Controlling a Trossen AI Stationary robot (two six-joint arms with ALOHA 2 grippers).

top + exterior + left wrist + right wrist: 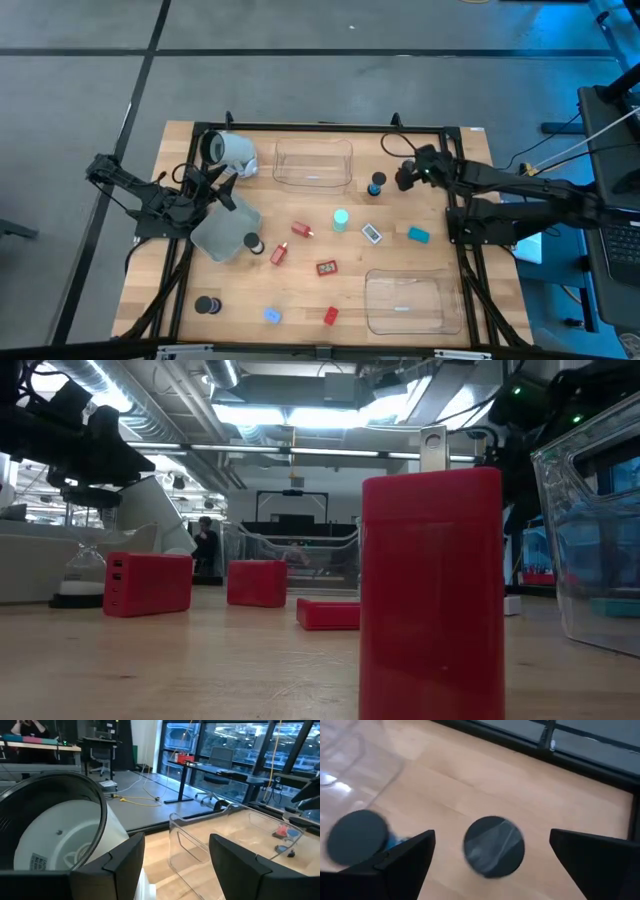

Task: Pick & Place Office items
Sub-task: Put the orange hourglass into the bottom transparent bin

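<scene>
The office items lie scattered on the wooden table (300, 290): red blocks (326, 268), a teal puck (341, 218), a white piece (372, 234), a teal block (418, 235), black pucks (208, 305) and a blue piece (272, 315). My right gripper (406, 178) is open at the far right, slanting down over a black puck (494, 846). Its fingers hover above that puck without touching it. A second black puck with a blue base (357, 837) stands beside it. My left gripper (175, 865) is open and level, next to the white-grey cylinder (230, 150).
The cylinder (55, 835) lies on its side, its open end toward my left gripper. One clear tray (312, 163) stands at the far middle and another (405, 302) at the near right. A grey bin lies askew by my left arm. A red block (430, 590) stands large in the low view.
</scene>
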